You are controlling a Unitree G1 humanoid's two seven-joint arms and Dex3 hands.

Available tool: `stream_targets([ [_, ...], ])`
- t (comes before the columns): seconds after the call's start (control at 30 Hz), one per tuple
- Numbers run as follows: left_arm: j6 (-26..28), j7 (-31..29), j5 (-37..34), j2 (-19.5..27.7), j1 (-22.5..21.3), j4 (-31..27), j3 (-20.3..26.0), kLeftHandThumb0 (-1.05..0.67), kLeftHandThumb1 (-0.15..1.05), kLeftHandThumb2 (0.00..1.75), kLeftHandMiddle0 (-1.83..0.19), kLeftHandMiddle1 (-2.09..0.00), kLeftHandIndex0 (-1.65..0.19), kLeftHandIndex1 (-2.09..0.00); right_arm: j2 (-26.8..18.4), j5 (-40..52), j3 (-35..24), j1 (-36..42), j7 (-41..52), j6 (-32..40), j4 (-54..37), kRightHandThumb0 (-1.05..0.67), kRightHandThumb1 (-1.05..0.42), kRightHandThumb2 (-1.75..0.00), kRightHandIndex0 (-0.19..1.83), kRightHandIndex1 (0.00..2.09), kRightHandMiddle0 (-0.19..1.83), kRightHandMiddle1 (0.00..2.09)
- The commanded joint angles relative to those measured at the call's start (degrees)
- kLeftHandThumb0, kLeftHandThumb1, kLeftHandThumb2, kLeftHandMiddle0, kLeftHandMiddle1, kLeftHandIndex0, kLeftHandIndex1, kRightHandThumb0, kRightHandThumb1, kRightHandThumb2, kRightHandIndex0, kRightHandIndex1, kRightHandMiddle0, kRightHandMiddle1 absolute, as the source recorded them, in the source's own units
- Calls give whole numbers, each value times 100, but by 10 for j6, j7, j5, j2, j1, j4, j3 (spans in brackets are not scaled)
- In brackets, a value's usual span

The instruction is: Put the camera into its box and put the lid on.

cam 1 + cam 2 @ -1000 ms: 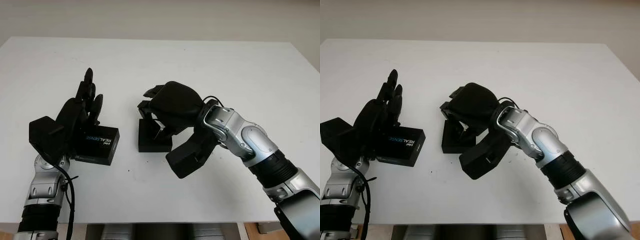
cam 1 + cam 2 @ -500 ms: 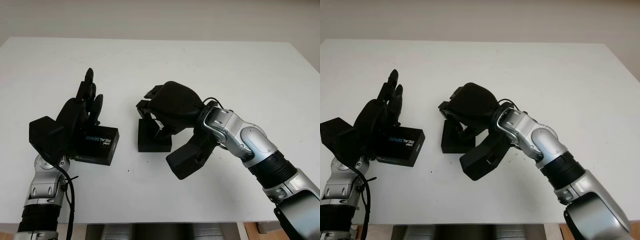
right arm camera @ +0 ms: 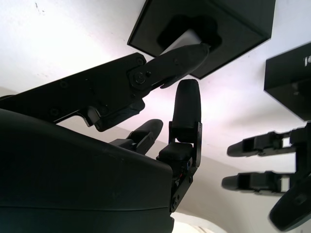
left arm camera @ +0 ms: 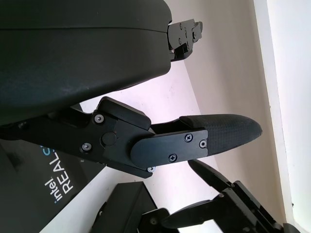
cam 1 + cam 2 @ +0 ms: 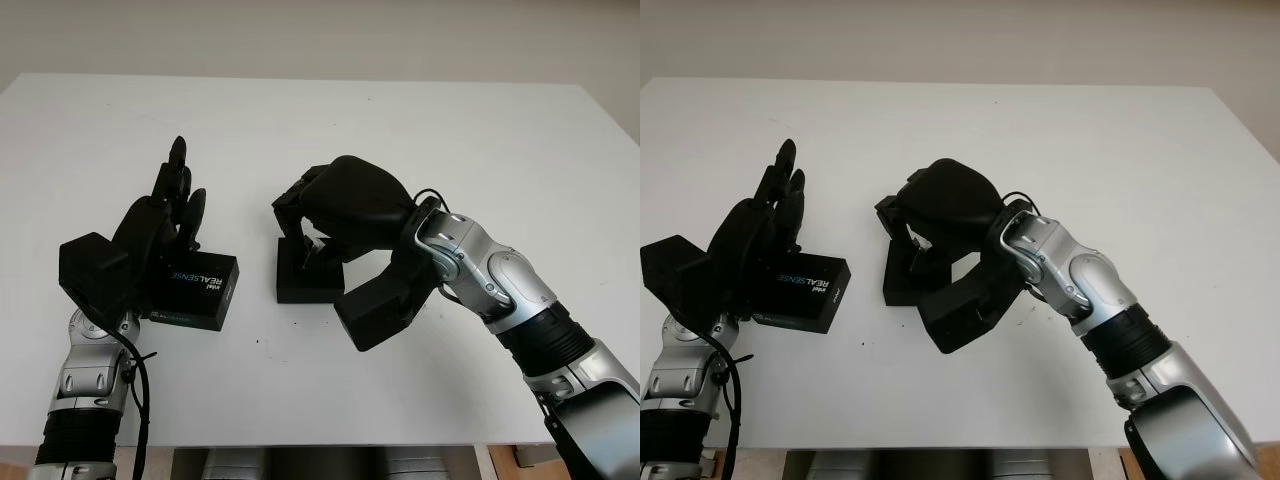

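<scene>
The black box base point(image 5: 306, 283) lies at the table's middle, and the pale camera point(image 3: 178, 41) sits in its foam recess point(image 3: 209, 30). My right hand point(image 5: 292, 215) hovers just over the base, half closed, with one fingertip point(image 3: 198, 50) at the recess edge above the camera. The black lid point(image 5: 197, 290), printed "intel REALSENSE", lies flat to the left of the base. My left hand point(image 5: 178, 195) stands open against the lid's left side, fingers pointing away from me. The lid's lettering point(image 4: 58, 180) appears beside the left palm in the left wrist view.
The white table point(image 5: 450, 130) reaches far back and to the right. Its front edge point(image 5: 300, 440) runs close below both forearms. A gap of bare table separates lid and base.
My right hand has lifted slightly off the box base and its fingers have curled in further. The left hand, lid and base have stayed put.
</scene>
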Motion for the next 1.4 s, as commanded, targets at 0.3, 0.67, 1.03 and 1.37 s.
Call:
stream_targets([
  [0.3, -10, -8, -1, 2, 1, -1, 0, -84, 105, 63, 19, 0, 19, 0, 0, 47, -45, 3, -2, 25, -7, -42, -92, -6, 21, 78, 53, 125],
  [0.67, -4, -7, -2, 0, -2, -3, 1, -85, 105, 61, 19, 0, 19, 0, -4, 72, -45, 7, 46, 39, -13, -41, -93, -5, 24, 68, 54, 129],
  [1.03, -6, -4, 1, 2, -4, 0, 0, -85, 105, 60, 19, 0, 19, 0, -11, 58, -20, -45, 142, 33, -20, -71, -82, -5, 21, 11, 37, 33],
  [1.37, -1, -2, -2, -1, 0, -6, 1, -86, 105, 60, 19, 0, 19, 0, -6, 36, 6, -77, 153, 3, 1, -85, -84, -6, 14, 5, 31, 20],
])
